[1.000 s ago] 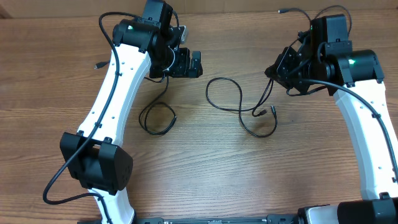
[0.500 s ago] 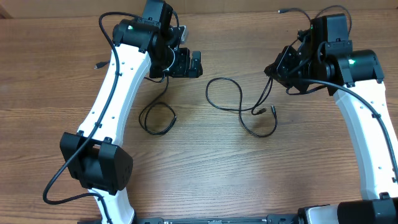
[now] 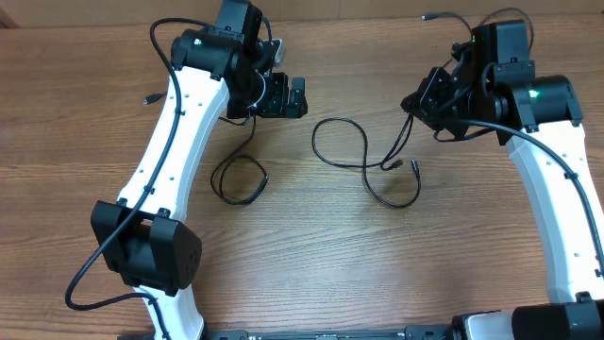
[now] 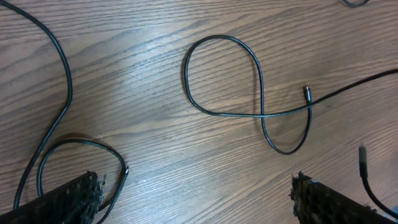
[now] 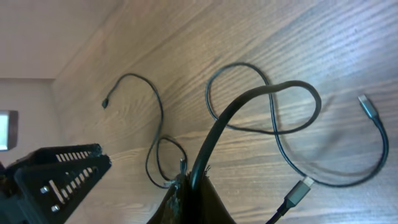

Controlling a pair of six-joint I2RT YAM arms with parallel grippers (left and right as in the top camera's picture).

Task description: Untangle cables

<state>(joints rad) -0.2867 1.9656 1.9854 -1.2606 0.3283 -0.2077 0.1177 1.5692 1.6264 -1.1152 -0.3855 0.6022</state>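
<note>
**Right claw pinches a cable, left claw gapes**

The right gripper (image 3: 422,104) is closed on the middle cable (image 3: 342,151). This cable lies in a crossed loop at the centre of the wooden table (image 3: 302,255) and rises to the gripper's fingers. The left gripper (image 3: 281,96) stands wide to the left of the middle cable, holding nothing. A second cable (image 3: 241,179) curls in a small loop beside the left arm (image 3: 175,142), apart from the first.

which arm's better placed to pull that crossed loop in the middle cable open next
Right, probably. The right end effector is shut on the looped cable, so drawing away should open the crossing. The left end effector hangs open above the table, holding nothing.
</note>
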